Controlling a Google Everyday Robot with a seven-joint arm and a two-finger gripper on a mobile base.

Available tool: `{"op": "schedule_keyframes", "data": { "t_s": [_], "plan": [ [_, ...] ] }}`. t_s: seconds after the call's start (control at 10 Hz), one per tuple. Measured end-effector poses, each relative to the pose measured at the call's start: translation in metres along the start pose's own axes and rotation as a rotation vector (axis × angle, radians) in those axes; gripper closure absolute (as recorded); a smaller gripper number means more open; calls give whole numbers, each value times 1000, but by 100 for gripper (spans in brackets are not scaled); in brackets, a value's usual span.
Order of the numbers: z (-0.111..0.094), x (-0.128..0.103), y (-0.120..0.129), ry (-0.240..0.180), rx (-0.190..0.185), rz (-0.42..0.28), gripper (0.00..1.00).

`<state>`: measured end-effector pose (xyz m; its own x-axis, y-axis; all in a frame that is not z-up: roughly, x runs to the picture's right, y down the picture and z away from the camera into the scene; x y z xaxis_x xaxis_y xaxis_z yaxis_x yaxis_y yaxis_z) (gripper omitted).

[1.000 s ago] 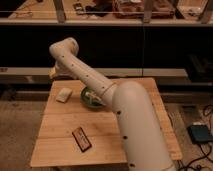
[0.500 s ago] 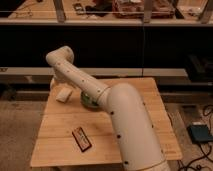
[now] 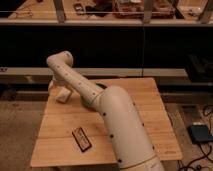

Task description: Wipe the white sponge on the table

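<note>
Squarish light wooden table of pale planks is seen filling the middle of the view, set on a speckled floor before a long dark cabinet front.

Thick white robot arm is seen rising from the lower edge, right of centre. It is laid diagonally across the tabletop toward the far left corner, where it is bent at a rounded elbow and turned downward.

Dark green round bowl is noted on the table behind the arm's middle stretch; most of it is hidden by the arm.

Grey-blue box-like object is noted on the floor, off the table's right side.

Small flat dark rectangular object with a reddish face is seen lying near the table's front edge, left of the arm and well apart from the sponge.

Small off-white rectangular sponge is found lying flat near the table's far left corner.

Gripper is lowered just above and slightly left of the sponge, largely masked by the forearm. Its jaws are spread wide. No hold on the sponge is made out; contact cannot be told.
</note>
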<state>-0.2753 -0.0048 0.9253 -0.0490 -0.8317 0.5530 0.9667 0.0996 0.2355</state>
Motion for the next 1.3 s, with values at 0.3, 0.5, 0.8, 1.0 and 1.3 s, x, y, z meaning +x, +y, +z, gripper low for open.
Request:
{"op": "schedule_keyframes", "data": {
  "t_s": [0.3, 0.5, 0.8, 1.0, 1.3],
  "plan": [
    [15, 15, 1, 50, 31, -11, 20],
    [22, 22, -1, 88, 51, -37, 20],
    [34, 20, 4, 126, 37, -87, 20],
    [43, 15, 10, 132, 18, -97, 20],
    [56, 9, 18, 137, -15, -103, 23]
  ]
}}
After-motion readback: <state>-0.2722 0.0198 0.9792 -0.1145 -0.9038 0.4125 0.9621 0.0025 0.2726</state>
